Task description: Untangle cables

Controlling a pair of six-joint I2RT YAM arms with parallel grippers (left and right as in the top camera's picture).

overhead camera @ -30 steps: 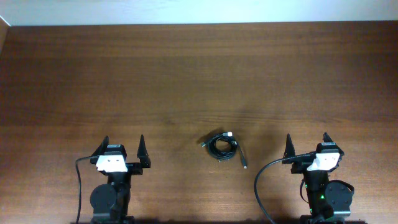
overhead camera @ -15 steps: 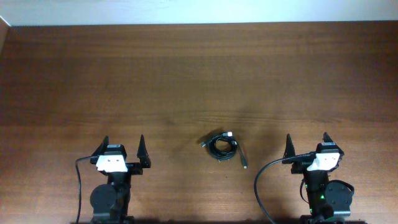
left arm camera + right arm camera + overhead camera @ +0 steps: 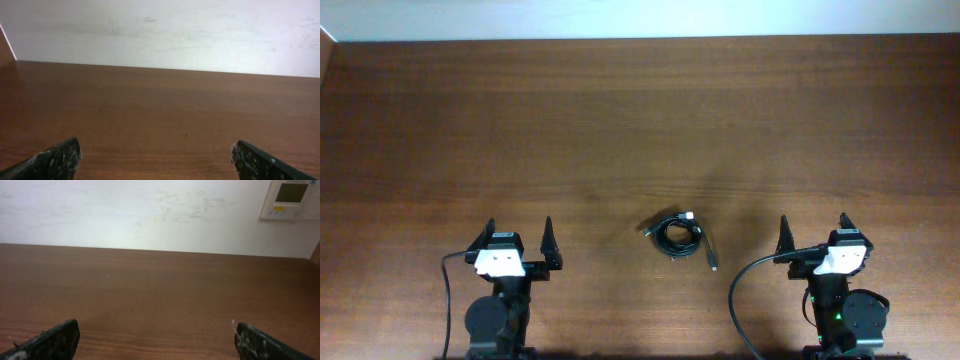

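The cables (image 3: 678, 236) lie as one small coiled black bundle on the wooden table (image 3: 640, 130), near the front middle, with a silvery plug at its top right and one plug end trailing to the lower right. My left gripper (image 3: 518, 236) is open and empty, well to the left of the bundle. My right gripper (image 3: 813, 231) is open and empty, to the right of it. Neither wrist view shows the cables; the left wrist view (image 3: 155, 155) and the right wrist view (image 3: 155, 335) show only spread fingertips over bare wood.
A white wall (image 3: 150, 210) runs along the table's far edge, with a wall control panel (image 3: 291, 197) at its right. Thicker black arm cables loop by the left base (image 3: 447, 290) and the right base (image 3: 740, 290).
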